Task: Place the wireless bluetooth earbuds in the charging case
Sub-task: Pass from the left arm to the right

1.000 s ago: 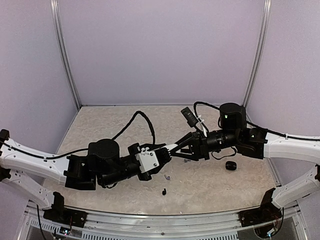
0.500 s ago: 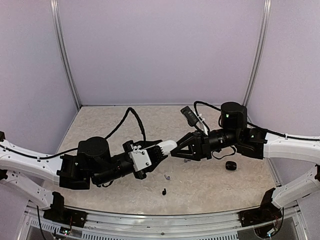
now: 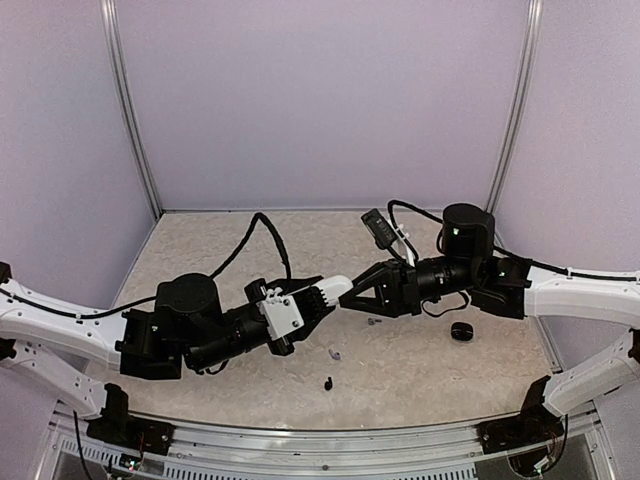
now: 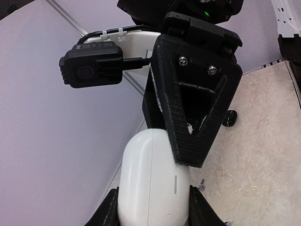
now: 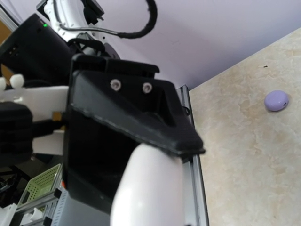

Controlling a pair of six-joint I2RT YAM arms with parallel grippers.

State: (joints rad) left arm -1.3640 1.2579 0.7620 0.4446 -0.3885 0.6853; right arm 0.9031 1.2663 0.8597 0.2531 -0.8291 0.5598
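White plastic charging case (image 4: 151, 188): pebble-shaped and held clear of the table. It is clamped at its lower sides between the two black fingers (image 4: 107, 213) of the left gripper (image 3: 318, 296). Its rounded top points away from that gripper, toward the right arm.

Right gripper (image 3: 352, 298): its tips meet the far end of the case, and one triangular black finger (image 4: 195, 108) lies across the top. We cannot tell whether its jaws pinch the case or merely rest against it, because the second finger is hidden in both wrist views.

Earbuds: we count two small pieces on the marbled tabletop (image 3: 200, 250), just below the left gripper's tips on the arm-base side. One is a pale earbud (image 3: 334, 353); the other, nearer the table edge, is a black earbud (image 3: 328, 382). Both lie apart from the held case. A third speck (image 3: 374, 321) under the right gripper is possibly another, too small to confirm.

Black case (image 3: 461, 331): on the table, beside the right wrist.

Lavender case (image 5: 276, 100): on the table, well beyond the right gripper.
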